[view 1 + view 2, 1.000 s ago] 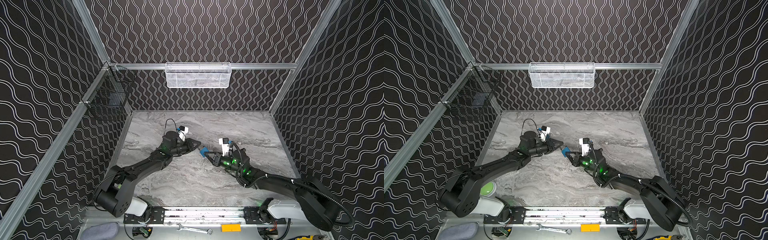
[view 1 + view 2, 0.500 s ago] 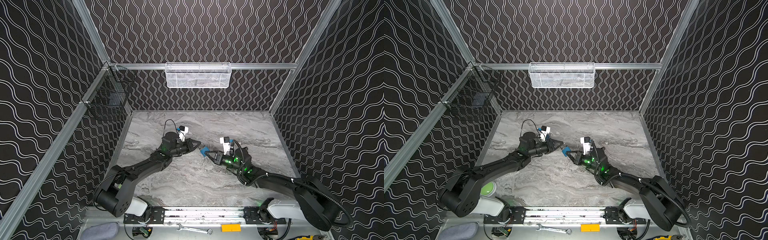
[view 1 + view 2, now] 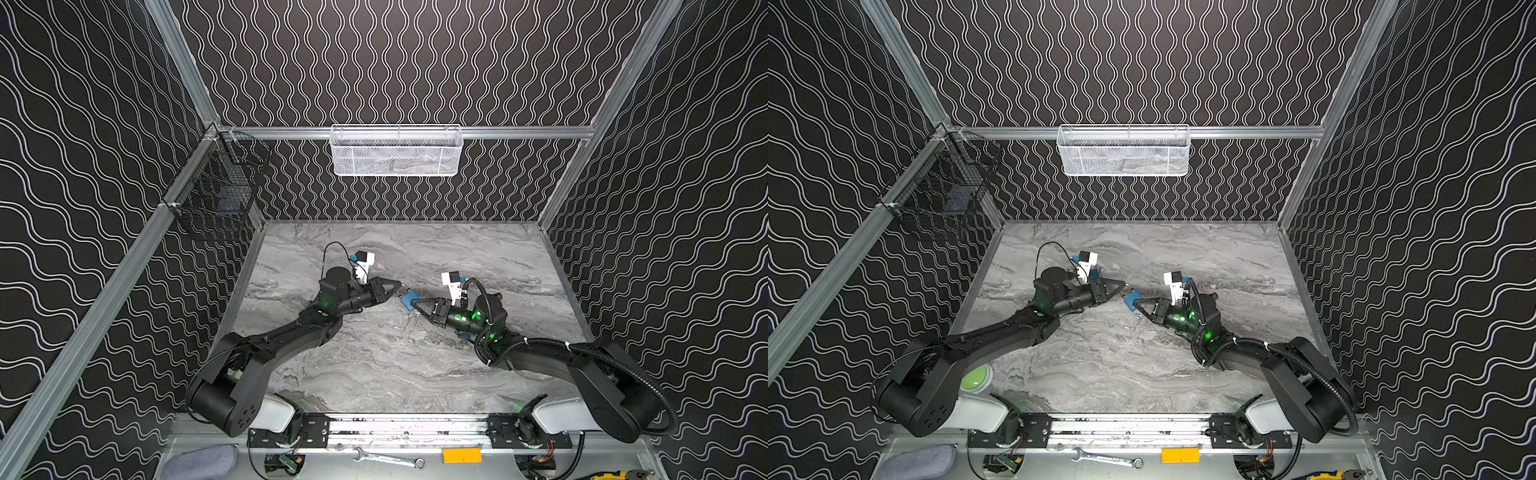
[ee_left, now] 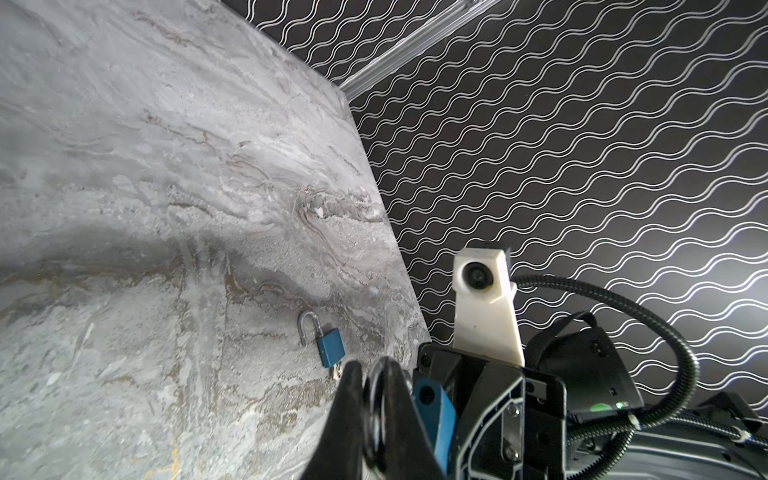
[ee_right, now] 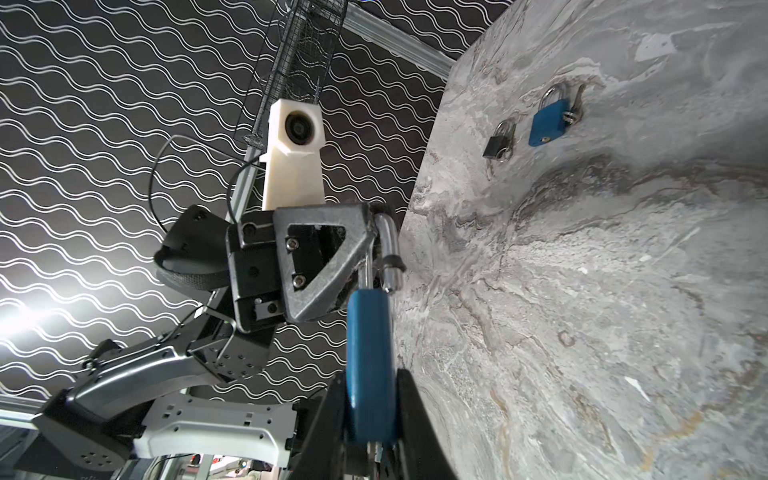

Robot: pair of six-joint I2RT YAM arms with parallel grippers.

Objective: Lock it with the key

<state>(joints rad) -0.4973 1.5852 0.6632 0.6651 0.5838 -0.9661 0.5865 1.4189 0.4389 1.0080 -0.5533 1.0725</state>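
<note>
Grey marbled counter (image 3: 374, 365) is spreading before the white mesh basket (image 3: 395, 162); in front of it, right jaws are pinching a blue rectangular metal padlock (image 3: 409, 298), left jaws are clamping its silver shackle (image 5: 390, 237).

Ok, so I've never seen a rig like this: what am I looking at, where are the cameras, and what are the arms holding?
Two black robot arms work over a marble-patterned table. Both top views look down from above; each wrist view comes from a camera mounted on one arm. The right gripper clamps the body of a blue padlock, while the left gripper pinches its open shackle. Lying on the table are a small black padlock, a second blue padlock beside it, and a third blue padlock with its shackle open.
</note>
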